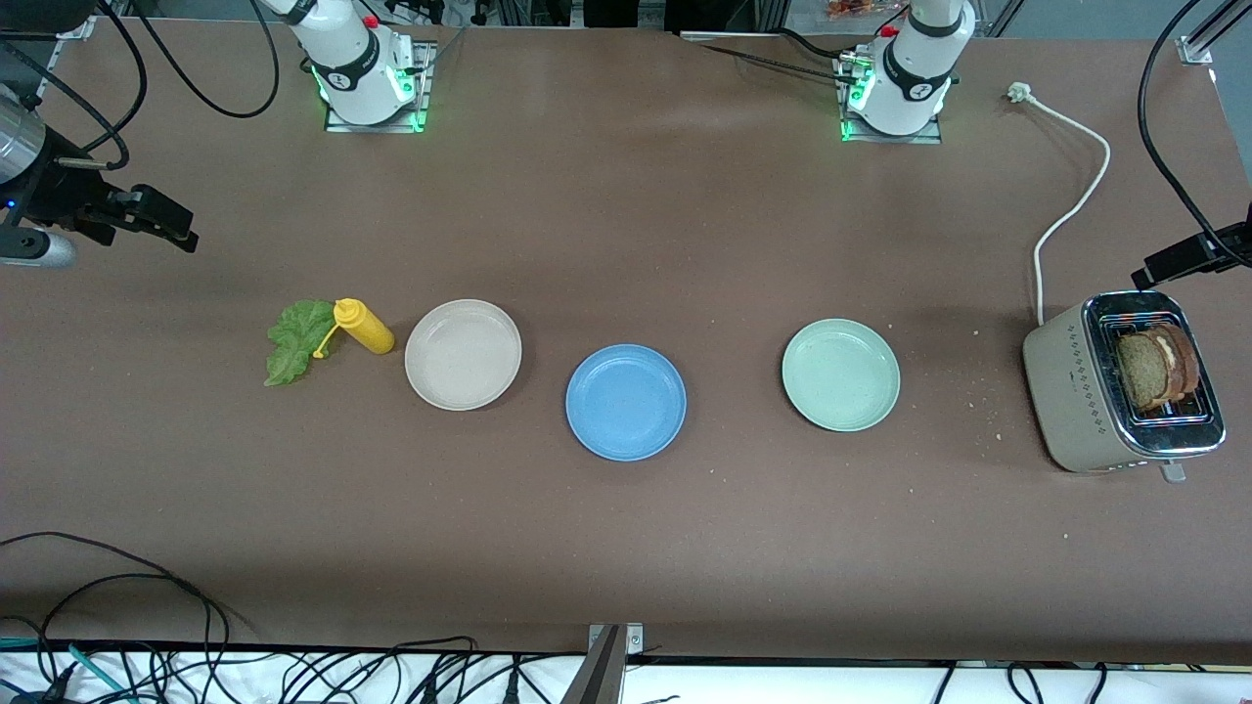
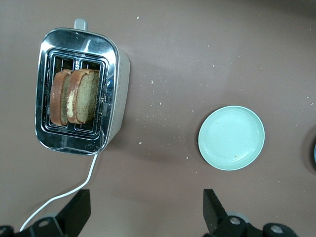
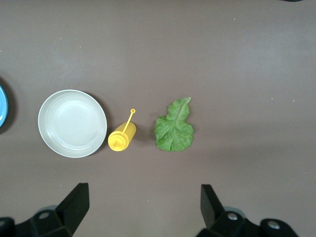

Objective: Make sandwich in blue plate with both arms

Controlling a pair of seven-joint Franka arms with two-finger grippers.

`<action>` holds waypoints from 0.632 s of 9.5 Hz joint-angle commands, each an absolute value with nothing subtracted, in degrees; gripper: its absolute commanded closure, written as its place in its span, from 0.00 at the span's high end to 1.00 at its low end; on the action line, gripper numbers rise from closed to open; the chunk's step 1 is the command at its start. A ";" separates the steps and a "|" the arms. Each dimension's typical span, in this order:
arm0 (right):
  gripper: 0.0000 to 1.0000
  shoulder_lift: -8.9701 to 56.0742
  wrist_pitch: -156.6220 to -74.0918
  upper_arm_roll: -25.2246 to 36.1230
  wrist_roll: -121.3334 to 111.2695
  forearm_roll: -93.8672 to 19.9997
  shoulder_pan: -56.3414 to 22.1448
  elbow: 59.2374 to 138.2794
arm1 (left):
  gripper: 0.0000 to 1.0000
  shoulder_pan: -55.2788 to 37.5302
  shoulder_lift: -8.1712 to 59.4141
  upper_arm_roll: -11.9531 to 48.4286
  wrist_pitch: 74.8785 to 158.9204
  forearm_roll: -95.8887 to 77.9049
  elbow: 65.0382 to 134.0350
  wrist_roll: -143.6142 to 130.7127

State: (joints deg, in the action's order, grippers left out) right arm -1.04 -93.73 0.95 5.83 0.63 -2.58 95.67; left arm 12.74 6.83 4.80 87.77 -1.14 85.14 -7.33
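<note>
The blue plate (image 1: 626,402) lies bare mid-surface, nearest the camera, ready for stacking; bread slices (image 1: 1157,367) stand in the toaster (image 1: 1120,386) at the left arm's end; the lettuce leaf (image 1: 293,340) lies near a mustard bottle (image 1: 364,327) at the right arm's; left gripper (image 2: 147,212) over the toaster and right gripper (image 3: 143,210) over the lettuce hover, jaws apart, empty.

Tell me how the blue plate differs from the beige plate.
The blue plate is mid-blue; the beige plate is pale off-white. The blue plate lies nearer the front camera, at the table's middle; the beige plate lies toward the right arm's end. The beige plate has a yellow bottle standing beside it; the blue plate has nothing close by. Both are round, shallow, rimmed and empty.
</note>
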 commanded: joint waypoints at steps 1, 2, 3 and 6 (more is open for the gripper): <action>1.00 -0.88 -92.90 1.14 6.33 0.44 -3.16 94.48 | 1.00 12.57 5.98 5.01 87.45 0.18 85.87 -6.15; 1.00 -0.79 -92.90 1.14 6.33 0.44 -3.16 94.48 | 1.00 12.57 5.98 5.01 87.54 0.09 85.87 -6.07; 1.00 -0.88 -92.90 1.14 6.33 0.44 -3.25 94.48 | 1.00 12.66 5.98 5.01 87.45 0.09 85.87 -5.98; 1.00 -0.79 -92.90 1.23 6.33 0.53 -3.78 94.39 | 1.00 12.74 5.98 5.01 87.45 0.09 85.87 -5.98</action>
